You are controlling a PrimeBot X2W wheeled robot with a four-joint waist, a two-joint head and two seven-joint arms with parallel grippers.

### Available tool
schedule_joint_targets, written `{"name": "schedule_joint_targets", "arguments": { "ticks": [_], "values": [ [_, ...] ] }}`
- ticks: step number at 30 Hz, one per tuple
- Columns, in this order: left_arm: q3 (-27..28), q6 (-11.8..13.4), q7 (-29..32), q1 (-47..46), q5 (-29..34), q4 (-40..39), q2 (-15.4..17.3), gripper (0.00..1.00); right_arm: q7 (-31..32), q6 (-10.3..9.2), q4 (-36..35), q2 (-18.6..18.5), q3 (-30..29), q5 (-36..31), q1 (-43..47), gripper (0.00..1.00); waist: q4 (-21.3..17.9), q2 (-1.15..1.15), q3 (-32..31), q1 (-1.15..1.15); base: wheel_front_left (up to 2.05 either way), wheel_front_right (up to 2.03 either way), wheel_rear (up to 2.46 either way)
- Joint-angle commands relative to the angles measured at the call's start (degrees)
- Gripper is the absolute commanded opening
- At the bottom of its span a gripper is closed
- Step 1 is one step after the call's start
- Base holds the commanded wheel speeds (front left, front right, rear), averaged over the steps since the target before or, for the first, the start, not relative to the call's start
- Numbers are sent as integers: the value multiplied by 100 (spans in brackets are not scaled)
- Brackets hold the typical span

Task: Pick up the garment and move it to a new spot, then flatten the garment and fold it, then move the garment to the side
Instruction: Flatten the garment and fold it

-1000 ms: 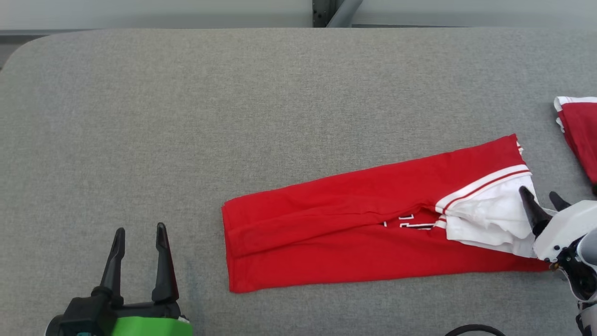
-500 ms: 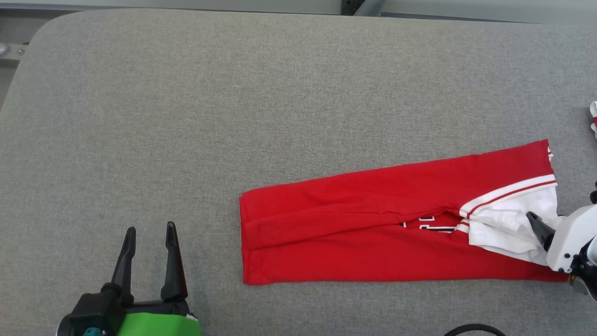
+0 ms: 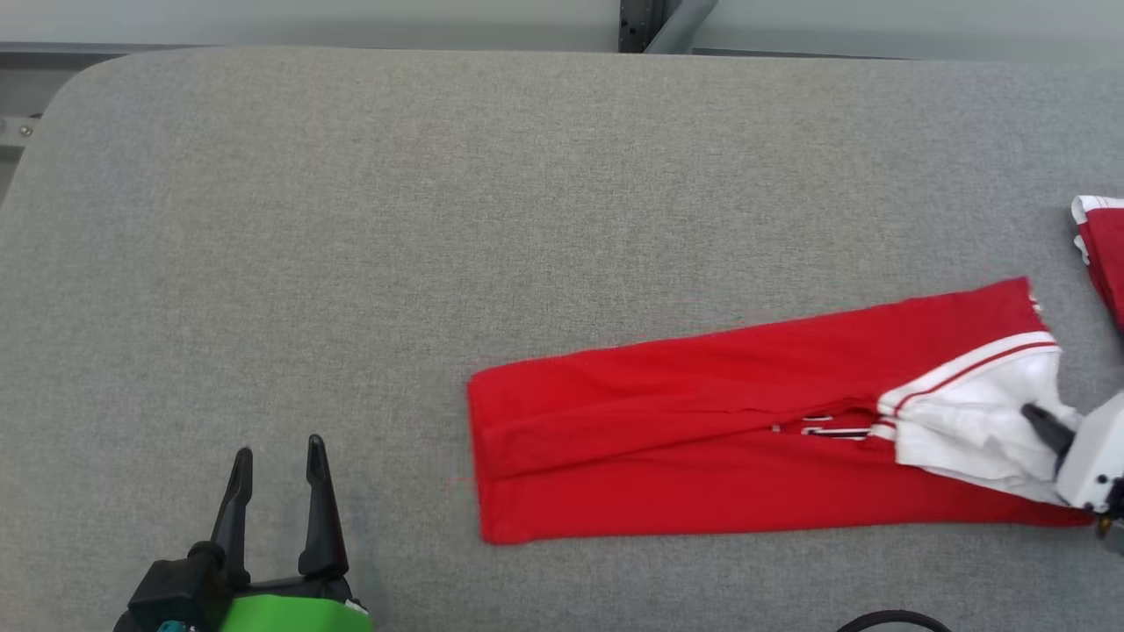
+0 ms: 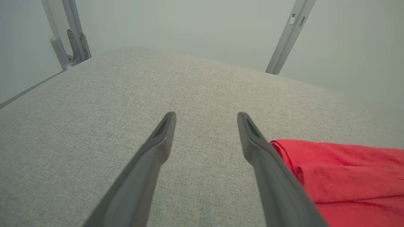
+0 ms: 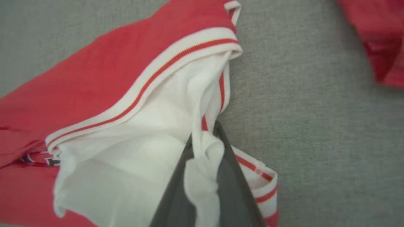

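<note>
R tool clamped on garment white hem; L tool spread wide, empty; lettering unreadable.

Two arms: one capped in green, one cased in white.
The left gripper has two long black fingers that taper to narrow tips. They rise from a black block under a bright green cover, which has a small teal patch and a white corner. Close up, they look matte dark grey, with a shallow recess near each tip. The right gripper has a black finger set in a smooth white casing dotted with small dark screws.
</note>
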Motion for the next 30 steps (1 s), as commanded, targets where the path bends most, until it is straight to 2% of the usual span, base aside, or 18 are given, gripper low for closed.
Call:
{"name": "schedule_joint_targets", "arguments": {
  "ticks": [1, 7, 11, 14, 15, 19, 22, 23, 24, 29, 30],
  "values": [
    [-17, -8, 0, 46, -38, 32, 4, 100, -80, -12, 99, -203, -159, 10, -62, 0, -71, 0, -82, 0, 0, 0, 0],
    [-72, 36, 1, 66, -104, 44, 5, 100, -426, -12, 334, -742, -756, -180, -223, 0, -127, 0, -214, 0, 0, 0, 0],
    [-70, 55, 1, 132, -151, 32, 6, 100, -490, -8, -224, -797, -616, -193, -246, 0, -165, 0, -268, 0, 0, 0, 0],
    [-83, 84, 1, 129, -195, 25, 7, 100, -433, -7, -984, -661, -222, -94, -103, 0, -171, 0, -283, 0, 0, 0, 0],
    [-83, 84, 1, 129, -195, 25, 7, 100, -433, -7, -984, -661, -222, -94, -103, 0, -171, 0, -283, 0, 0, 0, 0],
    [-129, 125, 0, 89, -239, 12, 5, 100, -235, -7, -1992, -324, 569, -31, 151, 0, -166, 0, -259, 0, 0, 0, 0],
    [-189, 120, 1, 9, -246, 25, 7, 100, -119, -7, -2395, 62, 1231, -117, 194, 0, -161, 0, -188, 0, 0, 0, 0],
    [-209, 103, 1, -29, -257, 43, 5, 100, -104, -7, -2436, 179, 1431, -150, 151, 0, -152, 0, -154, 0, 0, 0, 0],
    [-238, 79, 1, -91, -254, 74, 7, 100, -40, -6, -2370, 477, 1816, -209, 21, 0, -133, 0, -104, 0, 0, 0, 0],
    [-304, 43, 1, -306, -264, 236, 7, 100, -57, -6, -1804, 1073, 2469, -483, -286, 0, 101, 0, -27, 0, 0, 0, 0],
    [-308, 40, 1, -308, -272, 253, 7, 100, -28, -6, -1762, 1089, 2534, -497, -306, 0, 126, 0, -31, 0, 0, 0, 0]
  ]
}}
